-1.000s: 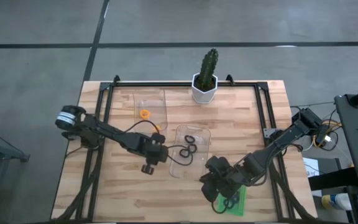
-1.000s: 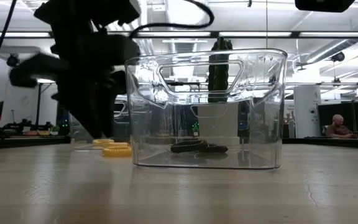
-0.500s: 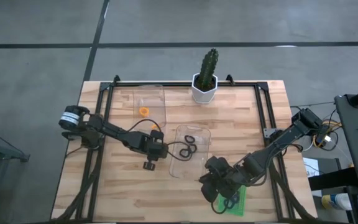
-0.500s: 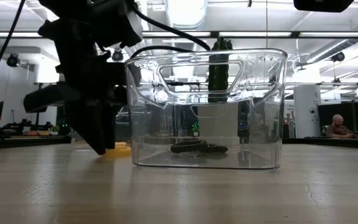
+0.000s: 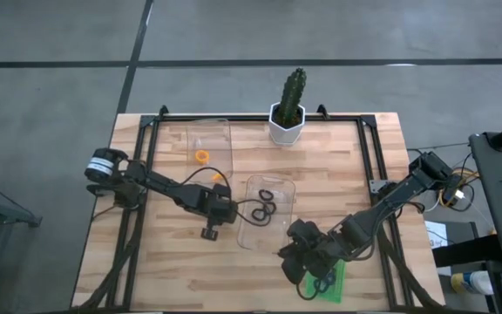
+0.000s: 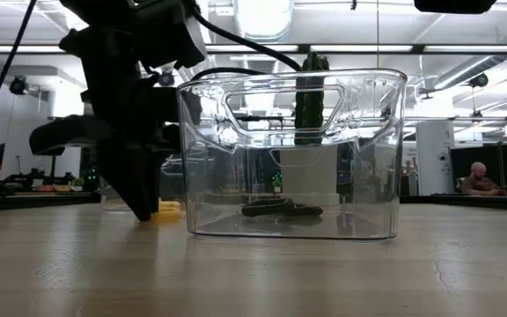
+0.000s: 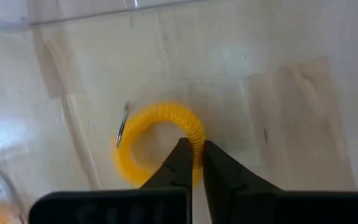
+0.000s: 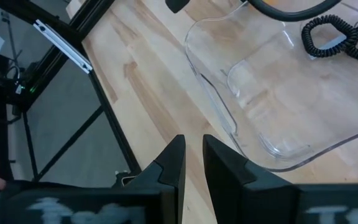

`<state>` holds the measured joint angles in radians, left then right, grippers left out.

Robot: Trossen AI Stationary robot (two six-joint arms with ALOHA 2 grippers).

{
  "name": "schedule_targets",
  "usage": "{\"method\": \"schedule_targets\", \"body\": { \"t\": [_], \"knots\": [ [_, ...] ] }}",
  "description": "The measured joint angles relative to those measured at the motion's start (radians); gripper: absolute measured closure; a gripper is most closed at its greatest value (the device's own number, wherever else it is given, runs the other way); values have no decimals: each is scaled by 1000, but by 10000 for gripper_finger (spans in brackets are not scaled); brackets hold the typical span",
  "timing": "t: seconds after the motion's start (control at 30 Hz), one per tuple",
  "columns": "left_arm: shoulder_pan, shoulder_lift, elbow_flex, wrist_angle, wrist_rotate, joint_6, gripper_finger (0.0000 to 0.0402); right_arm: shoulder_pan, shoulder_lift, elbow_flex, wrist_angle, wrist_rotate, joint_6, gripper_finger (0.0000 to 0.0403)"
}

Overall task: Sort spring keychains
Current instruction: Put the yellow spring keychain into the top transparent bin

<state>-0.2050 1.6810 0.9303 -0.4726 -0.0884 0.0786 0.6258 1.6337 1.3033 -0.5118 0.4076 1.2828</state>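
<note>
Your left gripper (image 7: 193, 163) is down on the tabletop (image 5: 356, 174), its two fingers pinched onto the coil of a yellow-orange keychain (image 7: 160, 140) that lies flat on the wood just beside the near clear tray (image 5: 267, 214), at that tray's 9 o'clock in the high view. The fingers bite one side of the loop, not across it, likely because the thin coil gives them nothing else to close on. In the low view the gripper's tip meets the wood right beside the tray's wall, with a sliver of yellow at its foot.

Your right gripper (image 8: 193, 163) hangs near the table's 5 o'clock, above the green tray (image 5: 325, 283) that holds the unsorted stock; its fingers stand nearly together with nothing between them. It looks to be waiting its turn while the left arm works.

The sorting reads plainly by color. The near clear tray carries black keychains (image 5: 267, 203): two rings show from above, with a dark coil beside them that may be a third or only a cable. The far clear tray (image 5: 212, 148), at 11 o'clock, holds two orange keychains (image 5: 202, 158), which is probably where the pinched ring belongs. Dark rings (image 5: 322, 281) remain on the green tray, half hidden by the right arm, so their number cannot be told. No purple ring can be made out. One potted cactus (image 5: 290, 109) stands at 12 o'clock, out of the way.
</note>
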Motion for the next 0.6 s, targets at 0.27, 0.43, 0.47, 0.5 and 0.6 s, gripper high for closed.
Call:
{"method": "schedule_targets", "body": {
  "t": [0.27, 0.43, 0.47, 0.5, 0.6],
  "knots": [
    [-4, -48, 65, -166, -2, -35, 397, 0, -4, 0, 3, -14, -11, 351],
    [-3, -172, 71, -260, -4, -48, 400, 0, -4, 0, 3, -16, -35, 351],
    [-1, -200, 71, -284, -3, -59, 400, 0, -4, 0, 3, -16, -39, 351],
    [1, -228, 71, -306, -5, -73, 400, 0, -4, 0, 3, -16, -45, 351],
    [0, -330, 79, -343, -22, -116, 401, 0, -4, 0, 1, -16, -59, 351]
  ]
}}
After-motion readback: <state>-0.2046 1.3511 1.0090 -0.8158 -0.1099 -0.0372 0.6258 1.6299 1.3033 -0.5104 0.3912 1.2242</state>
